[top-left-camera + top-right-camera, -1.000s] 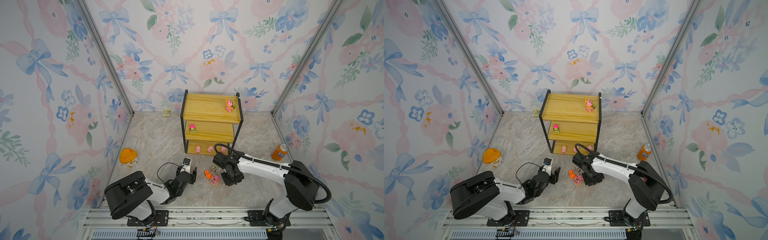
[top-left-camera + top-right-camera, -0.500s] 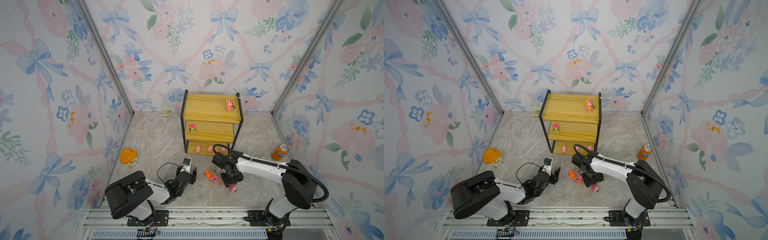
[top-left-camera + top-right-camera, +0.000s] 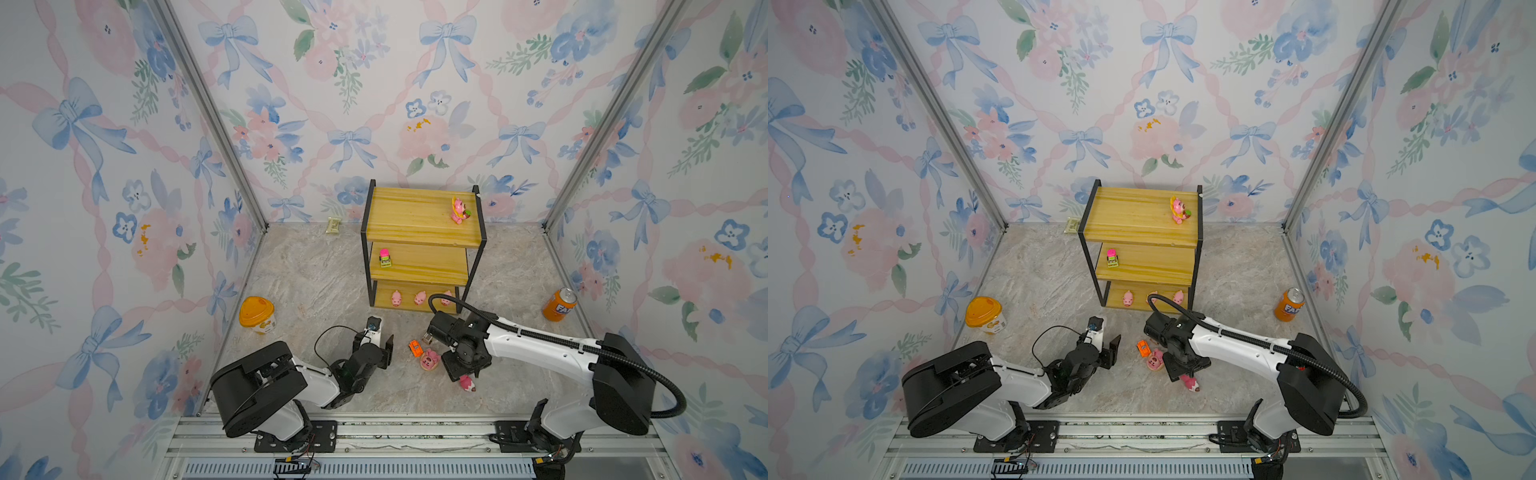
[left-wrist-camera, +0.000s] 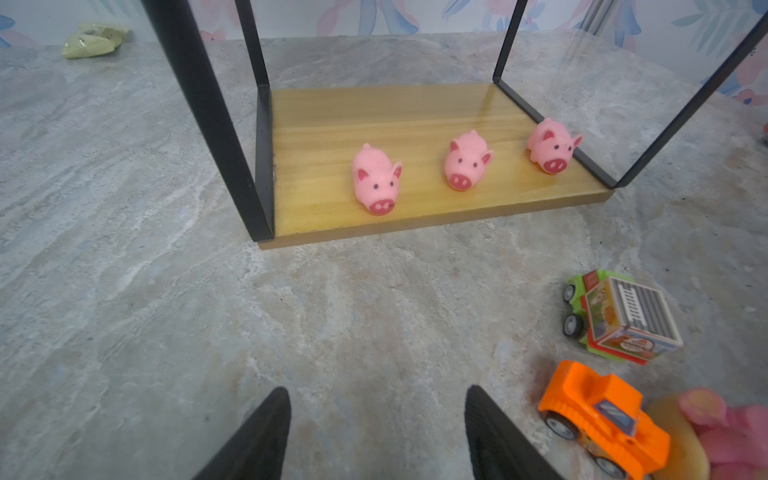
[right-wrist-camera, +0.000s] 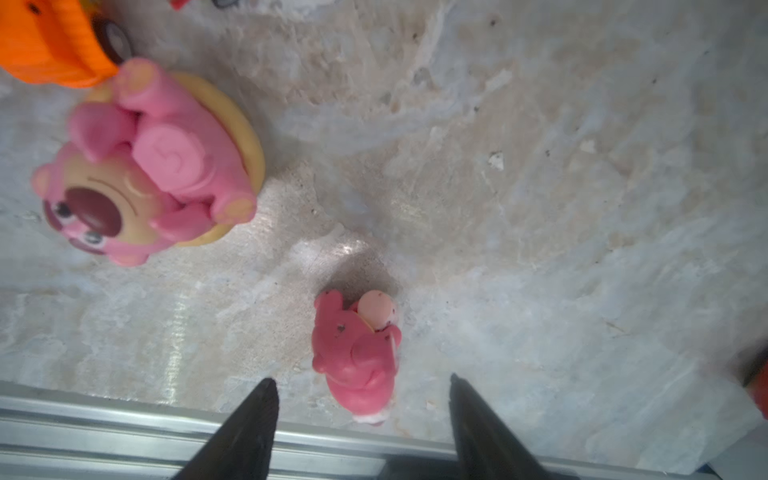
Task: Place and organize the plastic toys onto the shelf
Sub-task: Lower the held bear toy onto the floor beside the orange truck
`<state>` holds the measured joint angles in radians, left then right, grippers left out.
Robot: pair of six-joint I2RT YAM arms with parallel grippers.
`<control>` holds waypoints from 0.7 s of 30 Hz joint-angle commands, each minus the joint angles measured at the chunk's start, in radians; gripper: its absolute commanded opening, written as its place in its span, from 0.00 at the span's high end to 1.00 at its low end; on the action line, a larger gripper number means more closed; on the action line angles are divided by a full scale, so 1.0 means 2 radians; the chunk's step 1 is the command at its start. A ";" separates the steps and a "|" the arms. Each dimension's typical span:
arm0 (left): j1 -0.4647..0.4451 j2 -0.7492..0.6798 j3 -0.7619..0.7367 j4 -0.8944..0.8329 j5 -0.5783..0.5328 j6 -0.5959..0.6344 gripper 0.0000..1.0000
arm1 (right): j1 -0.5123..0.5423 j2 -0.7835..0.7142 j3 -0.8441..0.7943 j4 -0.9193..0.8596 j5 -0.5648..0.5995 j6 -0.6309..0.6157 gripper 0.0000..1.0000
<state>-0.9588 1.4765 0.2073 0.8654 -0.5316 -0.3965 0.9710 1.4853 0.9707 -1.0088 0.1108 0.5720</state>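
Note:
The shelf [image 3: 419, 232] stands at the back middle. A pink figurine [image 3: 458, 210] is on its top board, a pink-green car [image 3: 385, 257] on the middle board, and three pink pigs [image 4: 376, 180] [image 4: 466, 164] [image 4: 550, 145] on the bottom board. On the floor in front lie an orange car [image 3: 414, 347], a grey-green car [image 4: 623, 320] and a pink bear figurine on a yellow disc [image 3: 429, 360]. A smaller pink figurine [image 5: 357, 345] lies on its side just ahead of my right gripper [image 5: 361, 378], which is open and apart from it. My left gripper [image 4: 377, 390] is open over bare floor, left of the orange car.
An orange soda can [image 3: 559, 305] stands at the right wall and an orange-lidded tub [image 3: 257, 314] at the left wall. A small pale packet [image 3: 333, 225] lies by the back wall. The metal rail [image 5: 124, 415] runs along the front edge, close to the right gripper.
My right gripper has opened and let go of the small pink figurine, which now lies on the floor by the front edge. The left arm has not moved.

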 commanded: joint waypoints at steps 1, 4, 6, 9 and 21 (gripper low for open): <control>0.004 0.005 0.006 0.000 0.008 -0.002 0.33 | 0.020 -0.009 -0.022 -0.012 -0.007 0.040 0.32; 0.003 0.005 0.007 0.000 0.010 -0.003 0.33 | 0.022 -0.010 -0.037 -0.004 -0.007 0.047 0.34; 0.003 0.006 0.007 0.000 0.012 -0.003 0.33 | 0.020 -0.006 -0.042 0.002 -0.007 0.046 0.36; 0.003 0.006 0.006 0.000 0.010 -0.004 0.33 | 0.019 0.007 -0.047 0.016 -0.017 0.038 0.40; 0.001 0.003 0.004 0.000 0.004 -0.007 0.33 | 0.021 0.067 -0.040 0.034 -0.047 -0.001 0.63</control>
<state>-0.9588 1.4765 0.2081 0.8654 -0.5152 -0.3969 1.0054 1.6020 0.8814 -0.9463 0.0441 0.5972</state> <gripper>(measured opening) 0.672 0.393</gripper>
